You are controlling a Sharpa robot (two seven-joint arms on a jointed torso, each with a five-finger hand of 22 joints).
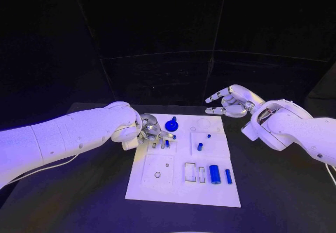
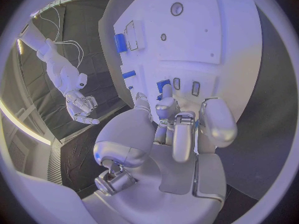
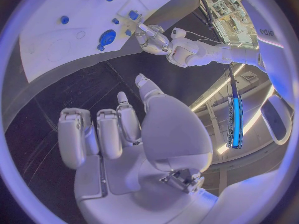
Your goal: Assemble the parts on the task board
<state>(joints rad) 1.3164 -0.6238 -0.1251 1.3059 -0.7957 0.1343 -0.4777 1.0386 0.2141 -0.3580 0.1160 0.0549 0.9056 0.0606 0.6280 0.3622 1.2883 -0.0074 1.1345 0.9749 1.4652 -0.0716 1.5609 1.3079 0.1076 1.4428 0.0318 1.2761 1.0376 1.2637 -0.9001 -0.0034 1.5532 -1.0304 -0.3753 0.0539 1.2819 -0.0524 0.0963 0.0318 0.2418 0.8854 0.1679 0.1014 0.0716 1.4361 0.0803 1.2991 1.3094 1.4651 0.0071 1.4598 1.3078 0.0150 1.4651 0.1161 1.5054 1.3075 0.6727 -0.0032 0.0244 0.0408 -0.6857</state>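
The white task board (image 1: 175,187) lies in the middle of the black table. My left hand (image 1: 149,130) hangs over its far left part, fingers pointing down. Thumb and a finger hover near a small blue part (image 1: 166,143) (image 2: 163,83) beside two empty slots (image 2: 186,86). A round blue knob (image 1: 171,125) stands just right of that hand. Two small blue pegs (image 1: 199,146) stand mid-board. A blue cylinder (image 1: 215,174) (image 2: 120,42) and a blue bar (image 1: 228,176) lie near the right edge. My right hand (image 1: 227,103) (image 3: 118,134) floats beyond the far right corner, fingers apart, holding nothing.
Bare black table (image 1: 77,194) surrounds the board on all sides. Two rectangular recesses (image 1: 190,172) and a small round hole (image 1: 158,174) mark the board's near half. A dark backdrop rises behind the table.
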